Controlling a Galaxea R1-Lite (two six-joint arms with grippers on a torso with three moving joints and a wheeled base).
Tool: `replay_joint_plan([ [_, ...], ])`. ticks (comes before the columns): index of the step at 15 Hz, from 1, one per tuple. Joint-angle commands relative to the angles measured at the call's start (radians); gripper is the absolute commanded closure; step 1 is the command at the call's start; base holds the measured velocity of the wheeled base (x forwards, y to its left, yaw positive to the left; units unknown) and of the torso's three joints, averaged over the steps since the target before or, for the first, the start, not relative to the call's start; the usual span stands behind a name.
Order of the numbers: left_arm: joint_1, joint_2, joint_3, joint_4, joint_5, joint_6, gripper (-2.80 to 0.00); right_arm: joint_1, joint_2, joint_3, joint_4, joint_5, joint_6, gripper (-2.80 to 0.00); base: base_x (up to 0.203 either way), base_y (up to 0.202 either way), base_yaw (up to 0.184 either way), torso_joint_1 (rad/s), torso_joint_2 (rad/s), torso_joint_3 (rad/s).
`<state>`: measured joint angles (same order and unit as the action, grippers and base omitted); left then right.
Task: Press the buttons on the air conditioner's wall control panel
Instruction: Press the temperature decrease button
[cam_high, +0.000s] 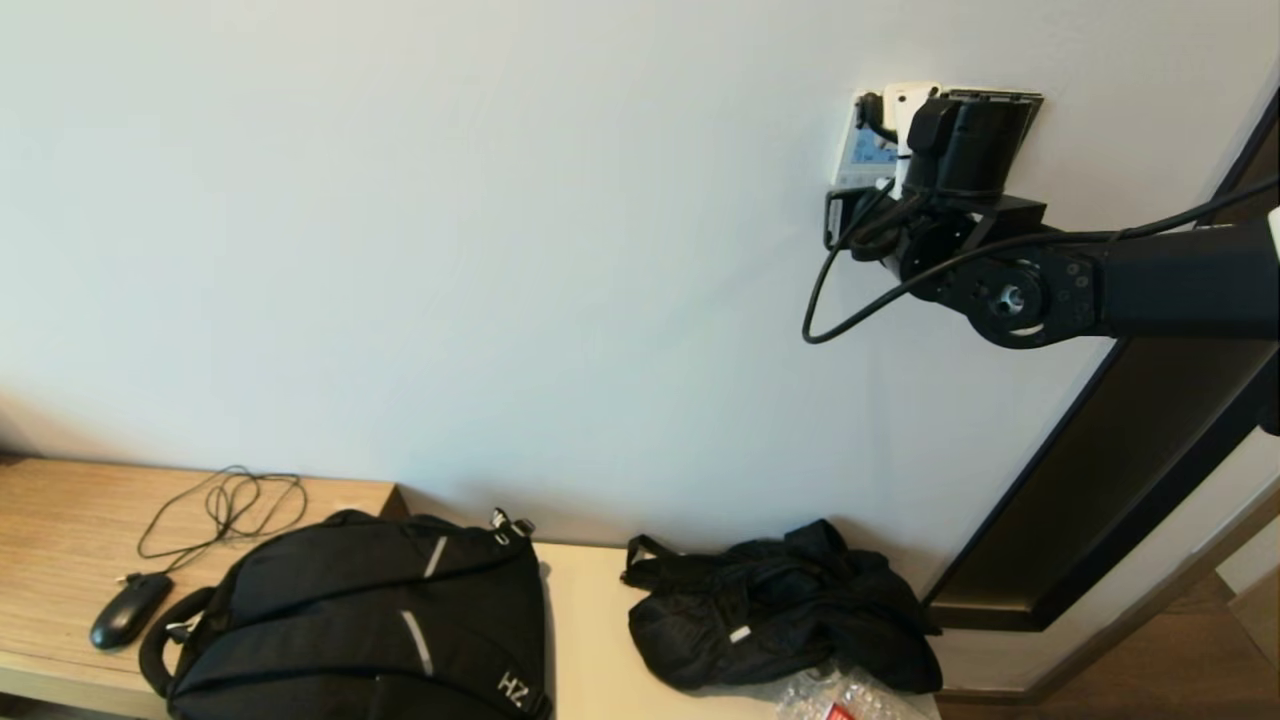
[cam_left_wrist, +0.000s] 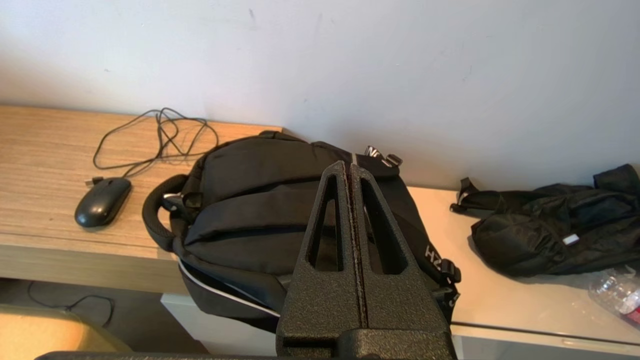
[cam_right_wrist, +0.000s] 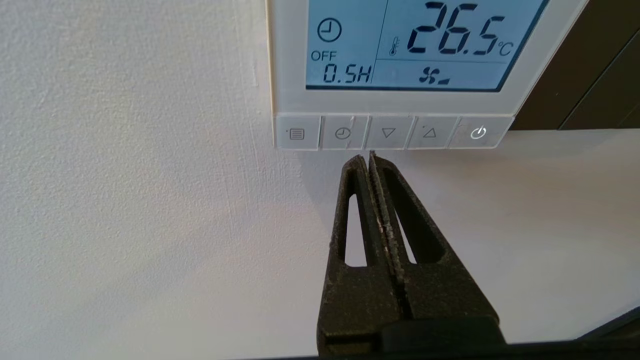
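Right pincer pressed together, tips just below the buttons of the wall control panel, screen reading 26.5, left pincer pressed together above black backpack on surface

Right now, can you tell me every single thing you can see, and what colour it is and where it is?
Control panel: one, white with a pale blue screen reading 26.5, on the wall.
Buttons: five, whitish, in a row under the screen.
Backpack: one, black, lying on the counter.
Mouse: one, black, on the wooden desk, its cable coiled behind it.
Small bag: one, black, crumpled on the pale counter.
Plastic bottle: one, clear with a red label, beside the small bag.
Right end effector: black, shut, tips just below the buttons.
Left end effector: black, shut, above the backpack.
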<state>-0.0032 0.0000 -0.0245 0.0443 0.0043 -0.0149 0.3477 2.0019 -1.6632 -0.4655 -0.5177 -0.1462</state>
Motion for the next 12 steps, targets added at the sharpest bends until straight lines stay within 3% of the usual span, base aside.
replay_joint_plan([
  [1, 0.000, -0.002, 0.000, 0.000, 0.000, 0.000, 0.00, 0.002, -0.022, 0.010, -0.002, -0.004, -0.001, 0.00, 0.000, 0.000, 0.000, 0.000, 0.00, 0.000],
  [12, 0.000, -0.002, 0.000, 0.000, 0.000, 0.000, 0.00, -0.006, -0.015, 0.012, -0.002, -0.004, -0.002, 0.00, 0.000, 0.000, 0.000, 0.000, 0.00, 0.000],
])
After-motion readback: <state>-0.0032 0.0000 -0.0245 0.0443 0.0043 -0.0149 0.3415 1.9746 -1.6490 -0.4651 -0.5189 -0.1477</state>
